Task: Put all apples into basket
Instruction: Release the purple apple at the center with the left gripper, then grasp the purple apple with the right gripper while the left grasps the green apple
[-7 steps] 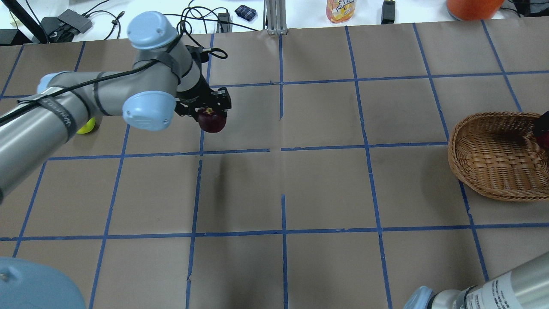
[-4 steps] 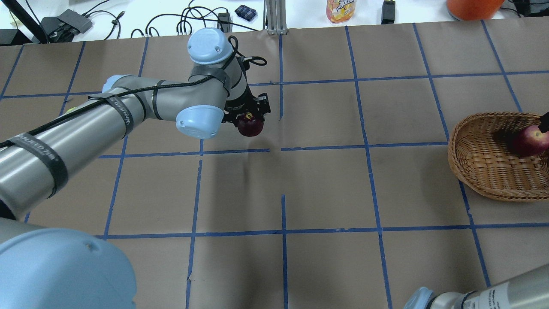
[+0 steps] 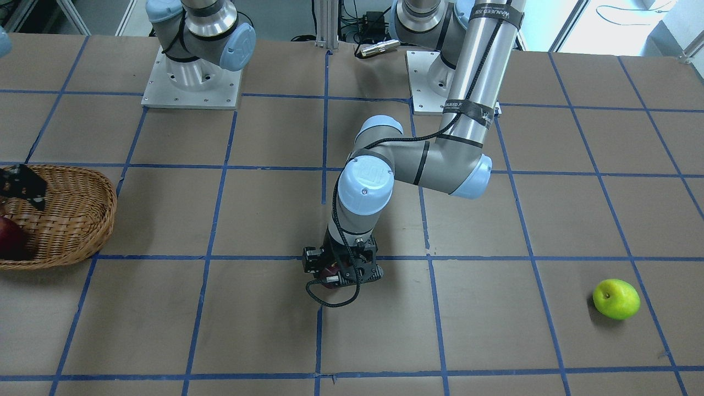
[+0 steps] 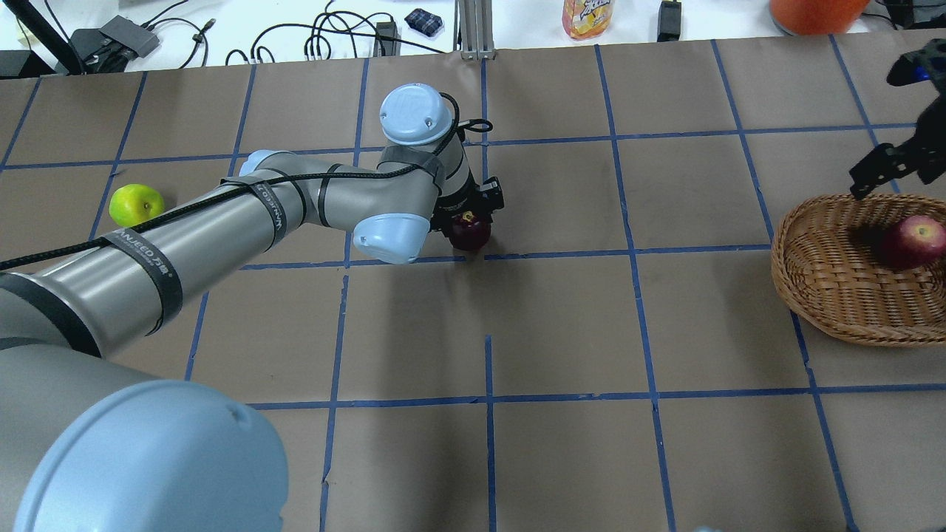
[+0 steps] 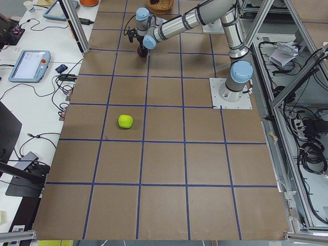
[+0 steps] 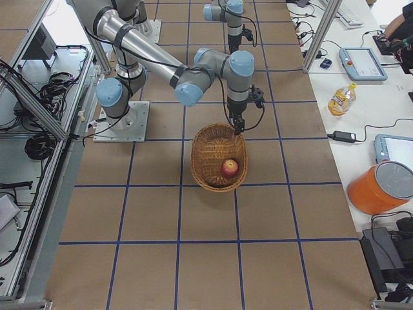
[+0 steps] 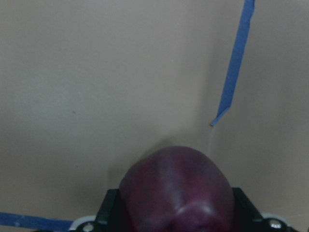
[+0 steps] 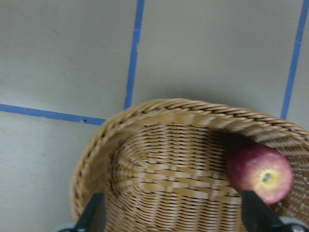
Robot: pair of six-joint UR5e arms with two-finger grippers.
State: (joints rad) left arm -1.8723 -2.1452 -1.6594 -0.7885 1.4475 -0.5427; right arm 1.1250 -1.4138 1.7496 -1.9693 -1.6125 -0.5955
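Observation:
My left gripper (image 4: 470, 219) is opening around the dark maroon apple (image 4: 471, 232), low over the table's centre line; the apple fills the bottom of the left wrist view (image 7: 176, 193) and shows under the gripper in the front view (image 3: 330, 274). The red apple (image 4: 913, 241) lies in the wicker basket (image 4: 809, 295) at the right edge. My right gripper (image 4: 887, 168) is open and empty above the basket's far rim; its fingers (image 8: 95, 213) stand wide apart over the basket (image 8: 111, 145) and the red apple (image 8: 260, 173). The yellow-green apple (image 4: 137, 205) lies on the table at the far left.
My left arm (image 4: 222, 222) stretches across the table's left half, passing close by the green apple. A juice bottle (image 4: 587, 16), an orange container (image 4: 813, 11) and cables lie beyond the table's far edge. Blue tape lines grid the brown surface.
My left arm has carried the maroon apple to the right, toward the table's middle. My right gripper has let the red apple go into the basket and has risen behind the rim.

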